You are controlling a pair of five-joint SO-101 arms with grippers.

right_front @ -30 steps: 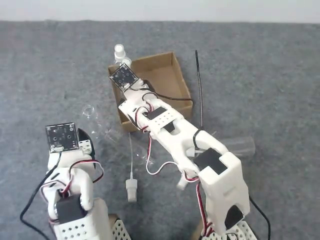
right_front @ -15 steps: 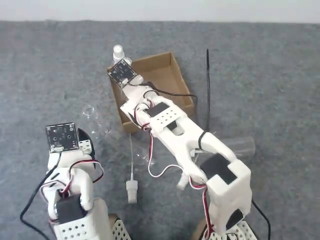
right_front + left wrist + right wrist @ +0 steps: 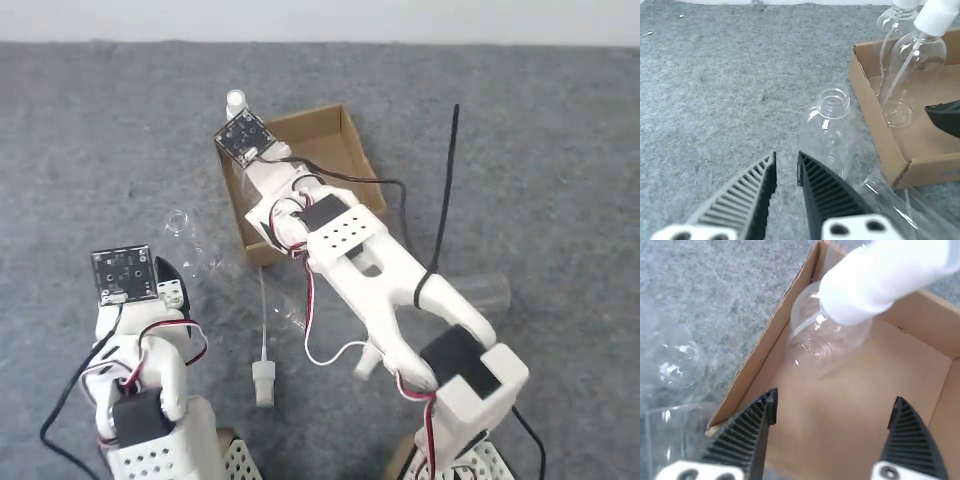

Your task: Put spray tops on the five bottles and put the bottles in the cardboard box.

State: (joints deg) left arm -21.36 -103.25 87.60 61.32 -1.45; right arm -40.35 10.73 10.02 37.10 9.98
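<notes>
Right gripper: jaws spread wide, holding nothing, over the box, where a capped bottle stands in the corner just beyond the fingertips. Left gripper: jaws nearly closed, empty, low over the carpet. The bare bottle stands just ahead of it, beside the box wall, its open neck up. I judge my left arm the nearer. A spray top lies well short of both grippers.
</notes>
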